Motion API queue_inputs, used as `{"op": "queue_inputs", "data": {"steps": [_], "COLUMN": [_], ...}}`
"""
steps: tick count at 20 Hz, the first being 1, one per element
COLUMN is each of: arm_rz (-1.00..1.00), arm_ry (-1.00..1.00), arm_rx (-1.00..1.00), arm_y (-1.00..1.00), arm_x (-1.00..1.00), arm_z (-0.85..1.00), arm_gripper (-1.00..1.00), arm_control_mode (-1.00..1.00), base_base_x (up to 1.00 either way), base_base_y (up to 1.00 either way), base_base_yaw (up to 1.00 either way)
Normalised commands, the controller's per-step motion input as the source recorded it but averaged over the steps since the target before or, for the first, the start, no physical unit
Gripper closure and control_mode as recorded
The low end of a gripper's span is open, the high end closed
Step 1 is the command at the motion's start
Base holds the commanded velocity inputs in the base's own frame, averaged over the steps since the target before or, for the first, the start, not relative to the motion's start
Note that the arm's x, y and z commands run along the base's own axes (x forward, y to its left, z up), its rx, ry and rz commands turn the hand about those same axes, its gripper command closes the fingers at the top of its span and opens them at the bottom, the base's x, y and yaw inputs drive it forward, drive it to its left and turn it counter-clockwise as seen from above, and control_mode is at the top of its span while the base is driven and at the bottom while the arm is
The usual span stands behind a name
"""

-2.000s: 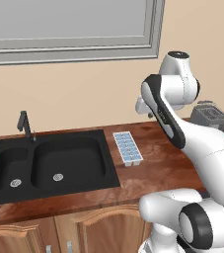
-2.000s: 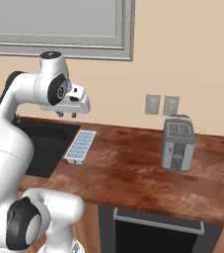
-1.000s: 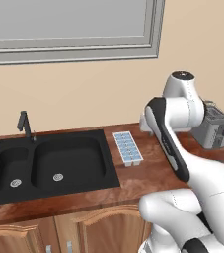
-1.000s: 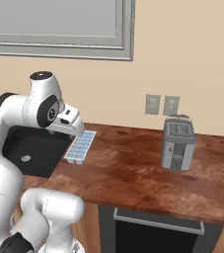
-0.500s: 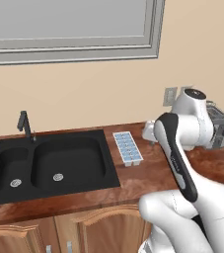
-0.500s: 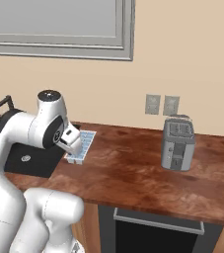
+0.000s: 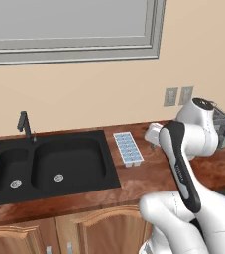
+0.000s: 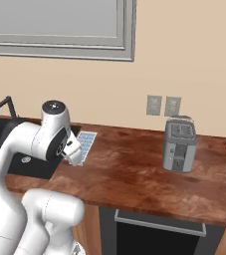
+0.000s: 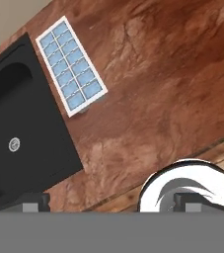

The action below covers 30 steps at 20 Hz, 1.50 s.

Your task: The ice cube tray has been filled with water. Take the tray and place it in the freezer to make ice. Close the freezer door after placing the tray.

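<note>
The ice cube tray (image 9: 71,66) is white with two rows of pale blue water-filled cells. It lies flat on the wooden counter just right of the sink, seen also as the tray (image 7: 128,148) and the tray (image 8: 86,143). My gripper (image 9: 111,203) hangs above the counter to the right of the tray and nearer the front edge. Its two dark fingertips stand far apart, open, with nothing between them. My white hand (image 7: 153,133) is a short way from the tray, not touching it. The freezer and its door are out of view.
A black double sink (image 7: 49,163) with a dark faucet (image 7: 24,125) lies left of the tray. A grey toaster (image 8: 180,144) stands at the back right under two wall outlets (image 8: 163,105). A window runs above the sink. Bare wooden counter (image 8: 129,174) spreads between tray and toaster.
The arm has folded down and swung right, lowering the hand from high above the sink edge to just over the counter beside the tray. The tray has not moved; the gripper stays open.
</note>
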Motion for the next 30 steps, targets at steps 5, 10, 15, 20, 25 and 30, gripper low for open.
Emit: {"op": "queue_inputs", "data": {"steps": [5, 10, 15, 20, 25, 30], "arm_rz": [-0.04, 0.00, 0.00, -0.05, -0.07, -0.07], "arm_ry": [0.01, 0.00, 0.00, 0.00, 0.00, -0.04], "arm_rx": [0.03, 0.03, 0.07, 0.08, 0.07, 0.08], "arm_y": [0.00, -0.01, 0.00, 0.00, 0.00, 0.00], "arm_x": [0.28, 0.35, 0.25, 0.19, 0.29, 0.31], "arm_z": [-0.06, -0.33, -0.49, -0.52, -0.48, -0.29], "arm_gripper": [-1.00, -1.00, -1.00, -1.00, -1.00, -1.00], "arm_control_mode": [-1.00, -1.00, -1.00, -1.00, -1.00, -1.00], "base_base_x": [0.00, 0.00, 0.00, 0.00, 0.00, 0.00], "base_base_y": [0.00, 0.00, 0.00, 0.00, 0.00, 0.00], "base_base_yaw": [0.00, 0.00, 0.00, 0.00, 0.00, 0.00]}}
